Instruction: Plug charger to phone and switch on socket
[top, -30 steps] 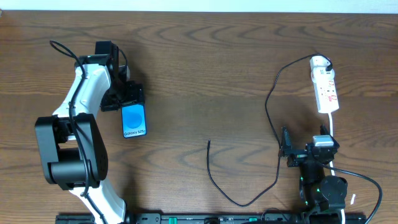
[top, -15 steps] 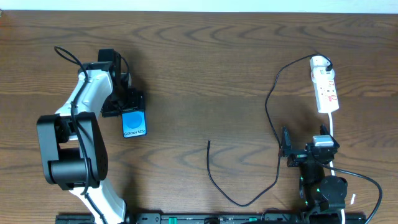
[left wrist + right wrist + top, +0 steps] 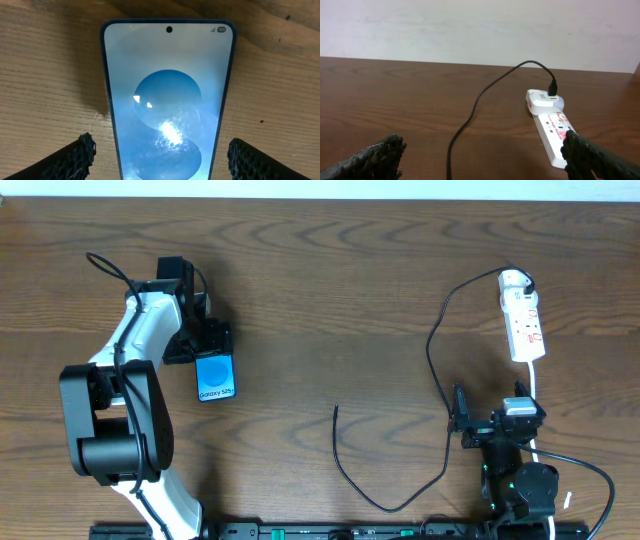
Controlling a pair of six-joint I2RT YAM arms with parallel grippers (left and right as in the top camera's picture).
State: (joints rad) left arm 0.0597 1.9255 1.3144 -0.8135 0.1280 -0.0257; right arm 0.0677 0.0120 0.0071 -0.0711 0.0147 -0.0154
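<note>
The phone (image 3: 215, 377) lies flat on the left of the wooden table, its blue screen up. My left gripper (image 3: 207, 342) is open over the phone's far end. In the left wrist view the phone (image 3: 169, 85) lies between the two fingertips (image 3: 75, 157), with bare wood showing on both sides. The charger (image 3: 432, 345) runs as a thin black cable from the socket (image 3: 524, 320) down in a loop to its free tip (image 3: 336, 410). My right gripper (image 3: 490, 415) is open near the front edge, empty. Its view shows the socket (image 3: 551, 125) and the charger (image 3: 470, 115) ahead.
A white cord (image 3: 538, 395) runs from the socket toward the right arm's base. A pale wall (image 3: 480, 25) rises behind the table's far edge. Bare wood (image 3: 330, 310) lies between phone and cable.
The left gripper has shifted slightly toward the phone, covering more of its far end, and has then held still. The right arm, cable and socket have not moved.
</note>
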